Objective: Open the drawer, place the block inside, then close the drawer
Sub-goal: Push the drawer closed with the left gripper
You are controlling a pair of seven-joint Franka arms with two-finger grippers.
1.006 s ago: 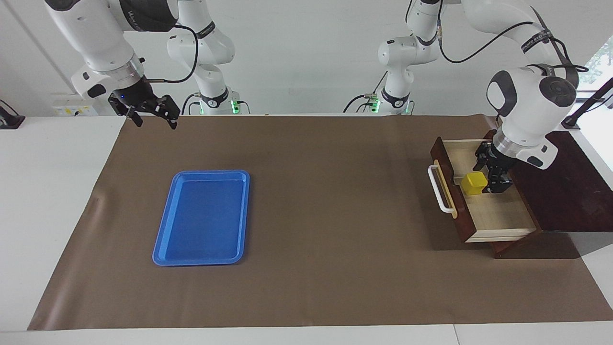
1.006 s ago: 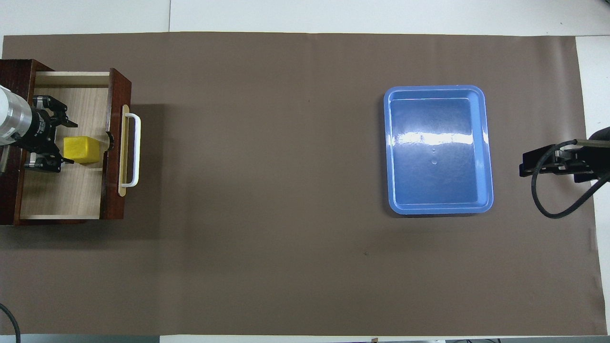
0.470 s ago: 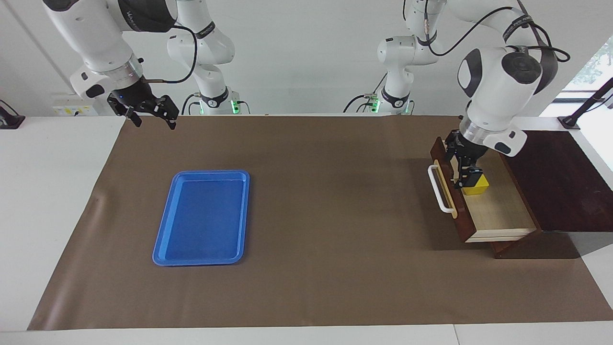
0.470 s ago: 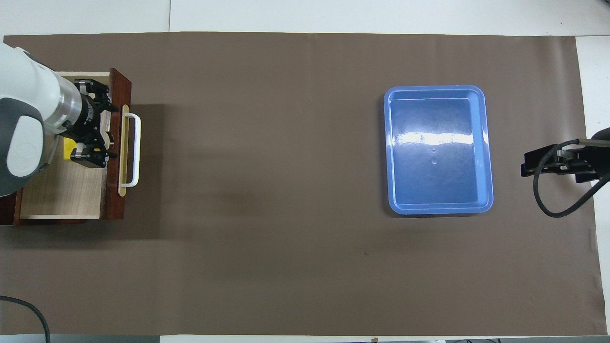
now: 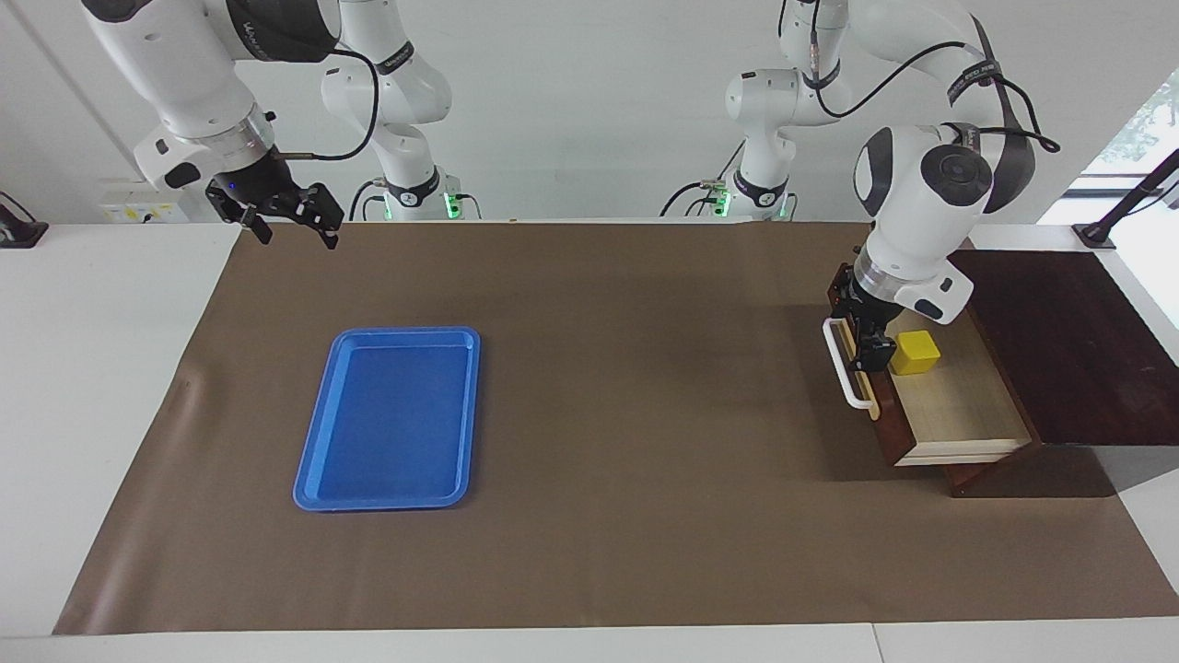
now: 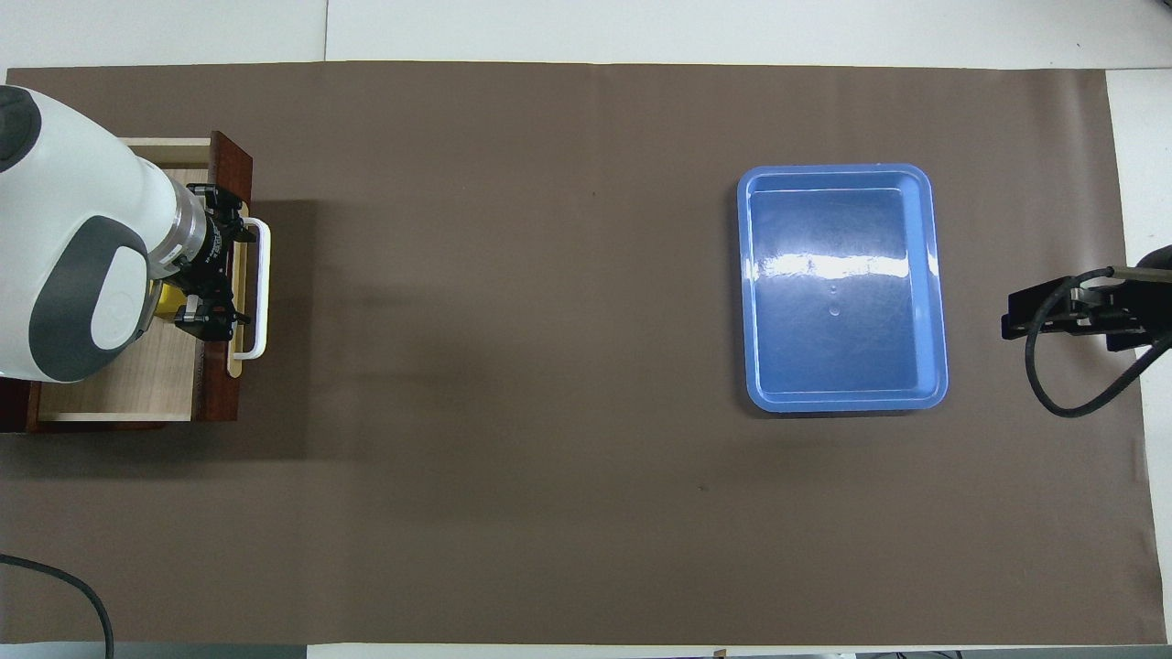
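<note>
While the drawer (image 5: 958,405) is standing pulled out of its dark box at the left arm's end of the table, the block (image 5: 915,353) is resting inside on the pale floor, just beside the drawer front. The left gripper (image 5: 864,333) is hanging over the drawer front and white handle (image 5: 840,364), at nine o'clock of the block in the facing view, jaws spread and holding nothing. The right gripper (image 5: 293,219) is waiting open above the mat's edge, at eleven o'clock of the blue tray (image 5: 390,417).
</note>
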